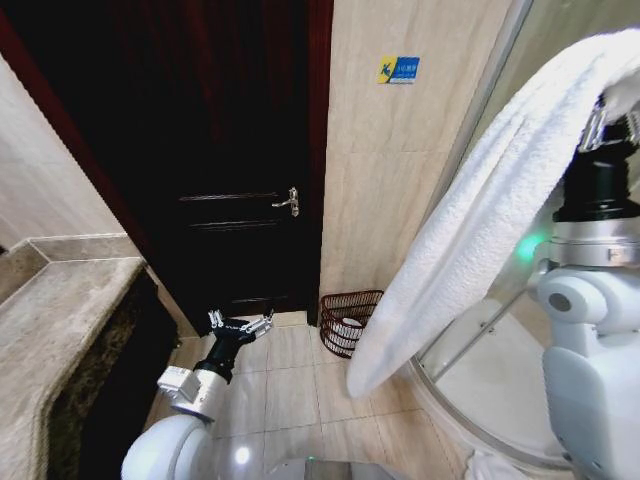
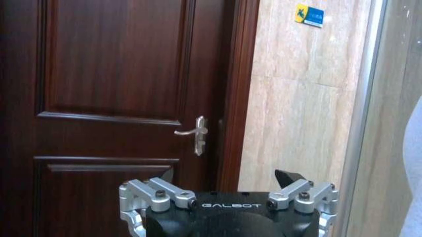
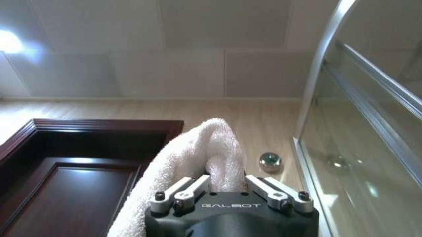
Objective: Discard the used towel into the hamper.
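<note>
A white towel (image 1: 470, 215) hangs in a long drape from my right gripper (image 1: 612, 105), raised high at the right and shut on the towel's upper end. In the right wrist view the towel (image 3: 197, 163) bulges up between the fingers (image 3: 181, 190). The towel's lower end dangles just right of and above the hamper (image 1: 350, 320), a dark red-brown wire basket on the floor against the tiled wall, with something white inside. My left gripper (image 1: 240, 325) is held low in front of the door, open and holding nothing, left of the hamper.
A dark wooden door (image 1: 220, 150) with a metal handle (image 1: 290, 203) stands ahead. A stone counter (image 1: 60, 310) runs along the left. A curved glass shower enclosure (image 1: 480, 350) with its raised base takes up the right. Beige floor tiles (image 1: 290, 390) lie between.
</note>
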{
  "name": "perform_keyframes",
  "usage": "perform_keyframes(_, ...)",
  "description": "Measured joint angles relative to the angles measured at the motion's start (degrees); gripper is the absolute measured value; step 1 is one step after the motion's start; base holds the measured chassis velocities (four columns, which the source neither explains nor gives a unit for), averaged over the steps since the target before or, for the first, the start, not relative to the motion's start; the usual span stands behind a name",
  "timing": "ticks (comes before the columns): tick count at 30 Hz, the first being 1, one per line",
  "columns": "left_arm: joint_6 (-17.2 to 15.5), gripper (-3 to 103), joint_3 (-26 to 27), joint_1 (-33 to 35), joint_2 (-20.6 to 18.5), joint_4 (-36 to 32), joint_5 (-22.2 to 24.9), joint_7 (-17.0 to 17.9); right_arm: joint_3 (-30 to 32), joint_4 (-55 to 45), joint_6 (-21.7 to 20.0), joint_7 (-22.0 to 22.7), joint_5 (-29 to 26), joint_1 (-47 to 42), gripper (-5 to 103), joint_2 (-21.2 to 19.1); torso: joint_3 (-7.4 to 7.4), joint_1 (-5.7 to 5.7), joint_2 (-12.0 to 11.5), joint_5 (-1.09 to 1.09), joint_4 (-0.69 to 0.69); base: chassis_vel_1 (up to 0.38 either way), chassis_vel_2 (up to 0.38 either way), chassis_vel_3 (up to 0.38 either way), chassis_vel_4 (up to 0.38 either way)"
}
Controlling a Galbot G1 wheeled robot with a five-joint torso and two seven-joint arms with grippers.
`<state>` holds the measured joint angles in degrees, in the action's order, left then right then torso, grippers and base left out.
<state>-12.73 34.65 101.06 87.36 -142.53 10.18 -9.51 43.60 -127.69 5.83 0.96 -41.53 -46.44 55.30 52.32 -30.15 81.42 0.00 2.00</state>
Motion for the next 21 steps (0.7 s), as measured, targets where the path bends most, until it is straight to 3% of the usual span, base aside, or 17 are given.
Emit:
perform_keyframes(13, 0.0, 100, 0.0, 0.0, 0.0, 0.0, 0.0, 0.0, -5.0, 5.2, 2.0, -2.0, -1.6, 9.7, 8, -0.3, 0.02, -0.08, 0.0, -0.03, 0.03, -0.163, 0.171, 0.170, -0.171)
perform_keyframes(21, 0.0, 100, 0.0, 0.0, 0.0, 0.0, 0.0, 0.0, -6.6, 9.6, 1.4, -2.5, -1.4, 17.9, 8, -0.4, 0.02, -0.04, -0.1, 0.02, 0.01, -0.083, 0.076, 0.055, -0.036)
